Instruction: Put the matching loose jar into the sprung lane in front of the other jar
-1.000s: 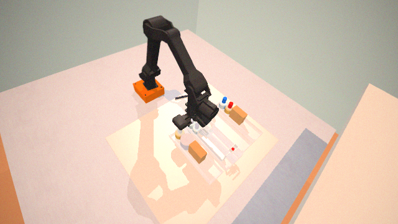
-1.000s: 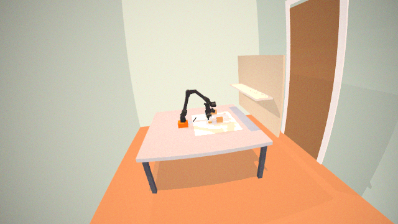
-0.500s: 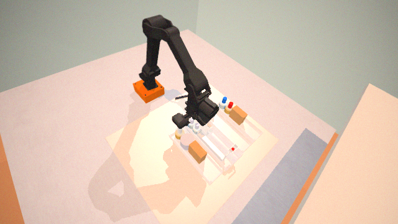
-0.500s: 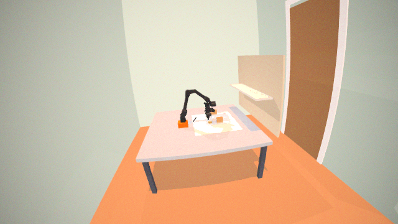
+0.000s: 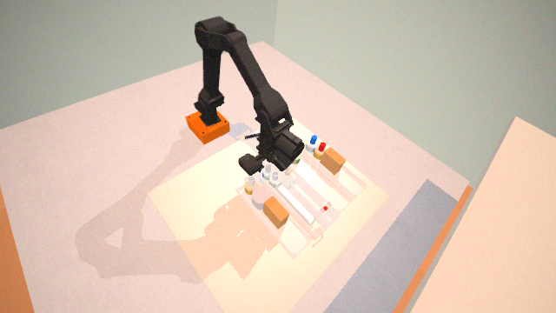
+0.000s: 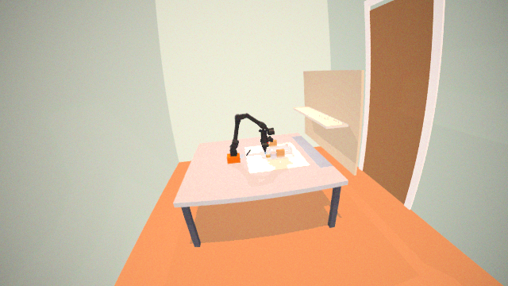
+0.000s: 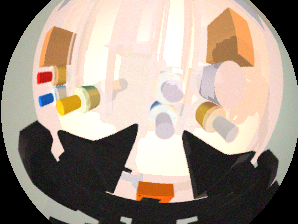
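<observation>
Two jars with grey lids and blue-and-white bodies stand upright in a row in the clear-walled lane. The front jar (image 5: 268,171) (image 7: 163,129) is nearer the robot base. The rear jar (image 5: 274,178) (image 7: 172,91) is right behind it, with little or no gap. My gripper (image 7: 160,129) (image 6: 265,151) is open, its fingertips apart on either side of the front jar's lid, with nothing gripped. The arm hides part of the lane in the top view. I cannot make out the pusher plate or the front stop clearly.
An amber jar with a grey lid (image 5: 250,186) (image 7: 225,128), a wide pale cylinder (image 5: 260,197) (image 7: 230,84) and a brown box (image 5: 275,212) (image 7: 225,40) stand beside the lane. Across are a yellow-lidded jar (image 7: 68,105), blue-lidded and red-lidded jars and another box (image 5: 333,161).
</observation>
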Motion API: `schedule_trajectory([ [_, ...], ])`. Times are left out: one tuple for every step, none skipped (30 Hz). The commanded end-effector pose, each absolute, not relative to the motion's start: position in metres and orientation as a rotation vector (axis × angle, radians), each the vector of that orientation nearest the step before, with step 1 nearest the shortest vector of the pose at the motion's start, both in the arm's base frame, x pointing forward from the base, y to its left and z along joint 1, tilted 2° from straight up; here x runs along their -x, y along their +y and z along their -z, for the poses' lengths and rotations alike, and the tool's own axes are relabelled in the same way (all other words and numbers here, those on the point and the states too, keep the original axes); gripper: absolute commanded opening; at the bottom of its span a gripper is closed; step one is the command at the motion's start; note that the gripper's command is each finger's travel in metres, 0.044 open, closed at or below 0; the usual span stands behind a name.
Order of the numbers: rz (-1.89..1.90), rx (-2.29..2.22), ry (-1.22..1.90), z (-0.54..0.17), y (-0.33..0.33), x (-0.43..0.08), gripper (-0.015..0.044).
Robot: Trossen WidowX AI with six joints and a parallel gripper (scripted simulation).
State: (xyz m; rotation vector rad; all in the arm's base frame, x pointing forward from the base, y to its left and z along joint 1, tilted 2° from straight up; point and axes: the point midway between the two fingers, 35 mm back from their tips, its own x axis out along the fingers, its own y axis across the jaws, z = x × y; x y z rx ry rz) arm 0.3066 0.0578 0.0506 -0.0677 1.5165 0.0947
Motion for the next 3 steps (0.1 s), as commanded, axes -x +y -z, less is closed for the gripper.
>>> schedule_trajectory([
  [-0.092,0.066,1.515,-0.0513,0.0565,-0.2933,0.0275],
  [-0.092,0.066,1.516,-0.0512,0.0561,-0.2898,0.0275],
  [-0.092,0.066,1.516,-0.0511,0.0558,-0.2863,0.0275],
])
